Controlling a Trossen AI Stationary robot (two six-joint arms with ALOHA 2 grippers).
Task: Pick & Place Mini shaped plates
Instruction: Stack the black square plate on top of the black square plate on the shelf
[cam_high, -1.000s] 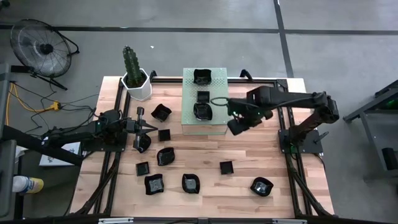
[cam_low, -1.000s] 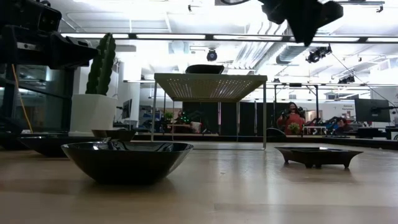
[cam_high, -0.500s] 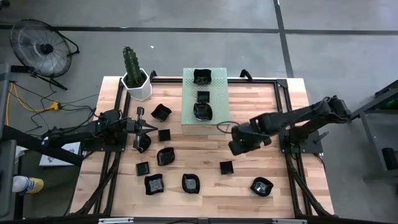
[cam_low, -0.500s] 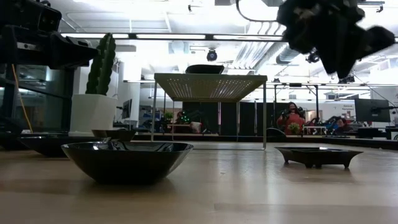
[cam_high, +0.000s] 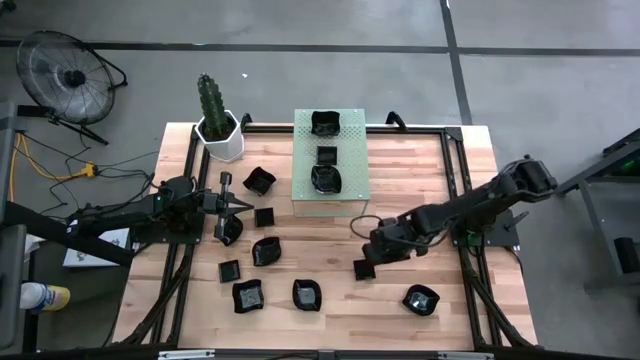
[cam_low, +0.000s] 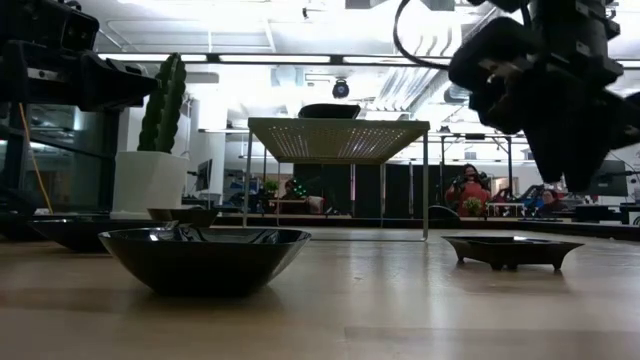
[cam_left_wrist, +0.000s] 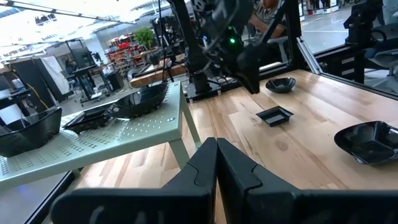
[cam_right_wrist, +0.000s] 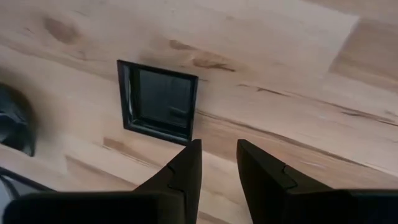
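Several small glossy black plates lie on the wooden table, among them a square one (cam_high: 364, 269) (cam_right_wrist: 160, 101) and a wavy one (cam_high: 421, 299) near the front right. Three more sit on top of the pale green perforated stand (cam_high: 350, 195). My right gripper (cam_high: 370, 256) (cam_right_wrist: 217, 163) hangs open just over the table, pointing steeply down, beside the square plate's far right corner, with nothing between its fingers. My left gripper (cam_high: 238, 205) (cam_left_wrist: 216, 152) is shut and level at the table's left, above a cluster of plates (cam_high: 264, 216).
A white hexagonal cactus pot (cam_high: 218, 135) stands at the far left corner. Black frame rails (cam_high: 455, 180) run along the table's sides. A round bowl-like plate (cam_low: 205, 255) sits close to the low camera. Bare wood lies between the stand and the right arm's base.
My right gripper has swung from beside the green stand toward the table's near edge and down, rolling and tipping steeper as it went, and now hangs low beside the square plate. The plates have stayed where they were.
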